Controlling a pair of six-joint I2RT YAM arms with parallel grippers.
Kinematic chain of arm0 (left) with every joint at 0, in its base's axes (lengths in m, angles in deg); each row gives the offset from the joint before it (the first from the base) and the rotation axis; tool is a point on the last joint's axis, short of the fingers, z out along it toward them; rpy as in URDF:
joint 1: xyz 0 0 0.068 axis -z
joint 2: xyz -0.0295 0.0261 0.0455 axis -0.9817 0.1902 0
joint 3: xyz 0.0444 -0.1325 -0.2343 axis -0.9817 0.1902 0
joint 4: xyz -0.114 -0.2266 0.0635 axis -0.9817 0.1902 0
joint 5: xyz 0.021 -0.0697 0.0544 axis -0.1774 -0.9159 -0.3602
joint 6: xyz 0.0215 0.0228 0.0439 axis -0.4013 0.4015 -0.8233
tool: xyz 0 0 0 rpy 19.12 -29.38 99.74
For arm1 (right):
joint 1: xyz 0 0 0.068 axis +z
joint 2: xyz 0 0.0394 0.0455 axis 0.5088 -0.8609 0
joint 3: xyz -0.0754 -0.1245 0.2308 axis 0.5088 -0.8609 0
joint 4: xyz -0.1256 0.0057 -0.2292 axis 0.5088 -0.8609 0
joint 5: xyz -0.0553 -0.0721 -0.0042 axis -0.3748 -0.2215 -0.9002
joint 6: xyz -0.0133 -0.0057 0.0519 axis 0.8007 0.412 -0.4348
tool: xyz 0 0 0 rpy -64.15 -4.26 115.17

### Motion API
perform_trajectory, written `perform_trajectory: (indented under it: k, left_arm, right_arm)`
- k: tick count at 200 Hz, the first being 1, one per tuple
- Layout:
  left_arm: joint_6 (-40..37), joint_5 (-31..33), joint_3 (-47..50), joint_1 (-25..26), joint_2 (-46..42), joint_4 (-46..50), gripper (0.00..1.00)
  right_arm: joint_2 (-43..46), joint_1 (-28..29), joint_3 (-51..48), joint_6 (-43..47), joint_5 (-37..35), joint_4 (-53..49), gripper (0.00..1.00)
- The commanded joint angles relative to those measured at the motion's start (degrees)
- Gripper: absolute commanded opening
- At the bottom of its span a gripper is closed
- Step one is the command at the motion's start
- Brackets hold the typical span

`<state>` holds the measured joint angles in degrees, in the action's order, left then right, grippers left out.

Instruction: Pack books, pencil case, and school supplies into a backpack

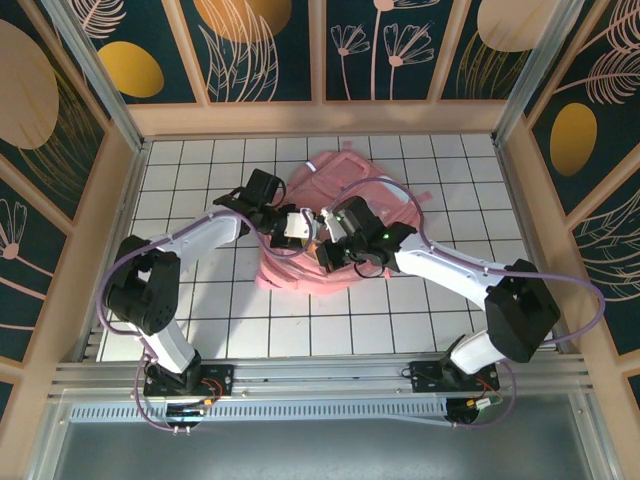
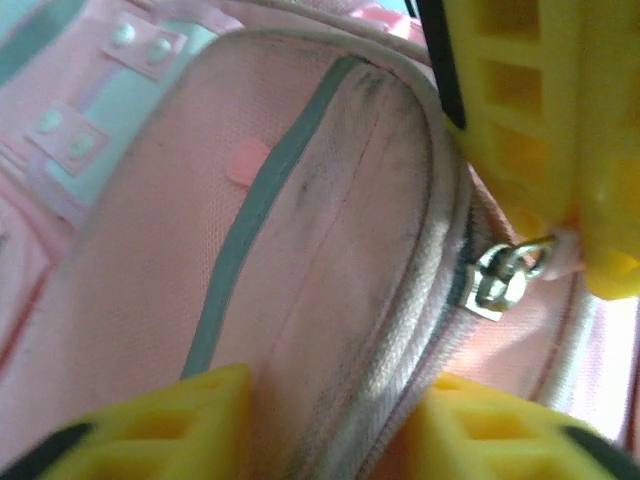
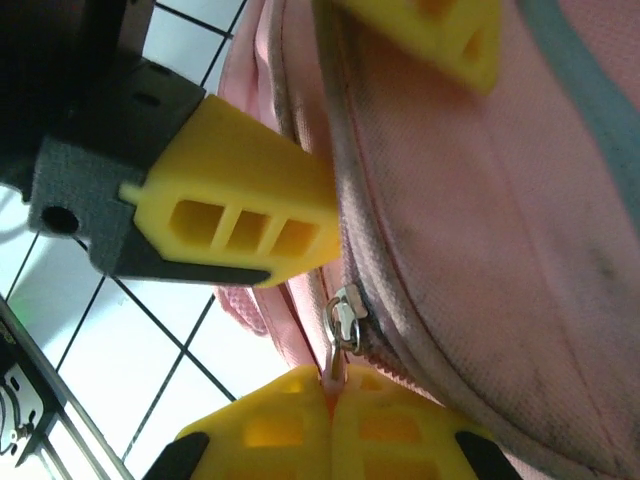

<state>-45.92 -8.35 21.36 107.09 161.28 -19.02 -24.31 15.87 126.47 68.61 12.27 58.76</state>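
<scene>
The pink backpack (image 1: 345, 168) lies on the table's middle, and both grippers meet at its zipper. My right gripper (image 3: 332, 400) is shut on the pink tab of the metal zipper pull (image 3: 345, 320), which also hangs beside its yellow finger (image 2: 530, 120) in the left wrist view. My left gripper (image 2: 335, 430) is closing on the backpack's fabric edge (image 2: 420, 330) beside the zipper, one yellow finger (image 3: 240, 215) on each side of it. The books, pencil case and school supplies are out of view.
The white gridded table (image 1: 200, 180) extends left and right of the backpack. Wooden walls with patterned panels (image 1: 320, 110) enclose the back and sides. A metal rail (image 1: 320, 375) carries both arm bases at the near edge.
</scene>
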Motion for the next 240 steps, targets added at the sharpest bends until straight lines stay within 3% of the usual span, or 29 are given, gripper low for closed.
perform_trajectory:
  k: [1,44,108,149,180,199,216,227,240]
  left_arm:
    - [-3.83,3.75,-2.31,0.03,2.41,1.23,0.00]
    - [-6.13,5.16,1.75,-0.10,-0.19,-2.20,0.00]
    - [-6.08,1.95,3.82,-1.91,-3.23,-4.19,0.00]
    - [-5.02,-0.22,7.41,-2.67,-5.79,-7.47,0.00]
    - [-3.30,-0.12,8.70,-3.09,-6.43,-8.81,0.00]
    - [-0.29,1.31,9.34,-3.10,-6.85,-11.27,0.00]
    - [4.11,2.66,8.66,-3.11,-6.32,-13.08,0.00]
    - [4.89,3.15,7.67,-2.96,-5.92,-12.36,0.00]
    - [5.35,2.60,7.36,-2.94,-6.19,-12.25,0.00]
  right_arm:
    - [2.64,1.16,-0.17,0.34,2.97,3.83,0.00]
    - [2.45,-1.86,-1.65,2.32,-3.76,-3.56,0.00]
    - [4.86,-13.74,-7.25,-0.08,-10.98,-8.27,0.00]
    - [3.31,-20.59,-9.96,-2.59,-8.47,-4.87,0.00]
    - [1.24,-23.03,-9.11,-3.55,-12.37,-8.23,0.00]
    - [1.08,-23.92,-7.80,-2.06,-9.93,-11.11,0.00]
    - [2.87,-23.51,-6.86,1.47,1.94,-12.00,0.00]
    - [4.59,-21.11,-6.02,3.83,7.07,-12.38,0.00]
    - [6.22,-16.55,-4.87,5.25,8.32,-12.80,0.00]
